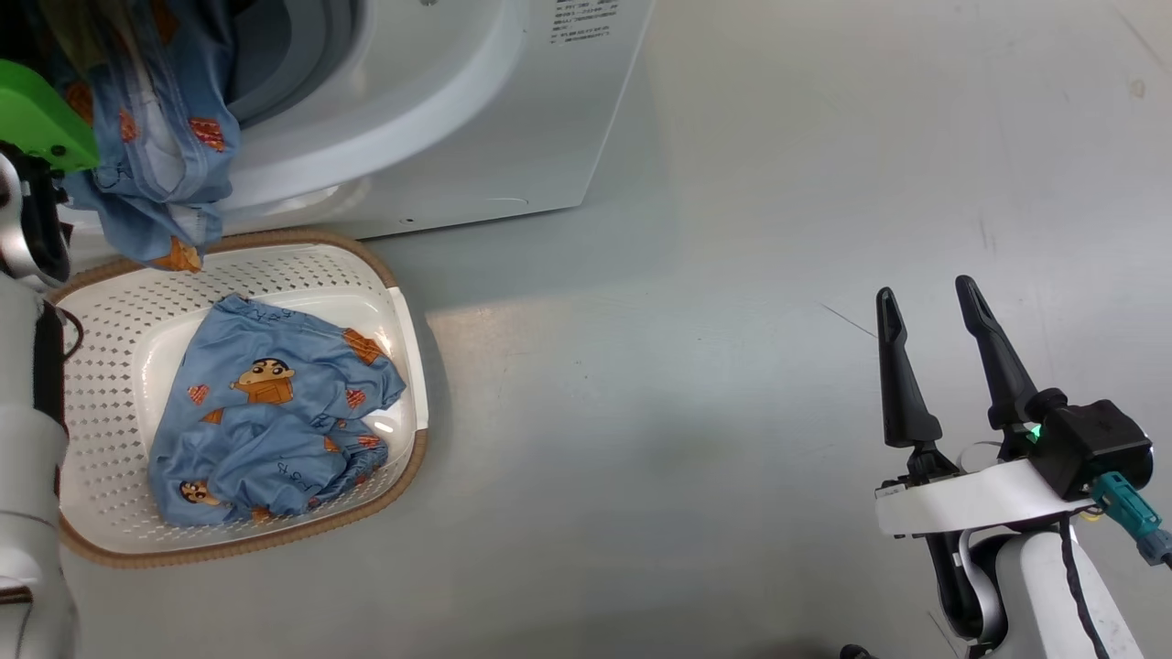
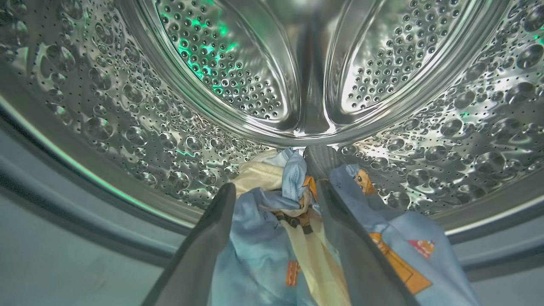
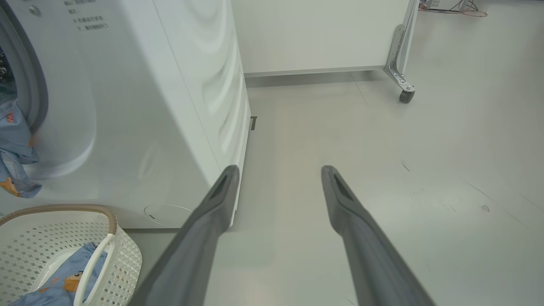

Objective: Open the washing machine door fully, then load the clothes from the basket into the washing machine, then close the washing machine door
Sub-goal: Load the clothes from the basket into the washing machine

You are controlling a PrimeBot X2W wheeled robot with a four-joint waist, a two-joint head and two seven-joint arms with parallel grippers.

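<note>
The hanging piece (image 1: 160,137) spills from the washer (image 1: 458,110) mouth at far left. Its head is inside the drum (image 2: 238,63) and its tail is draped out over the lip, ending just above the far rim of the basket (image 1: 403,311). The heaped piece (image 1: 275,412) lies in that basket, on the floor (image 1: 687,366) just in front of the washer, with its long axis running from near left to far right. The left claw (image 2: 275,187) is deep in the drum with its fingers spread as wide as they go. Blue and cream cloth lies bunched between and over them, loose rather than pinched, so it looks let go. The right claw (image 1: 925,293) hovers over bare floor at near right, wide open and empty, well apart from basket and washer alike. The coming move probably turns on one relation: the heaped piece sits directly below and near of the drum mouth, on the left arm's (image 1: 27,458) side. That arm is by far the closer one — it need only back out and drop. The dangling tail may call for a push first.
</note>
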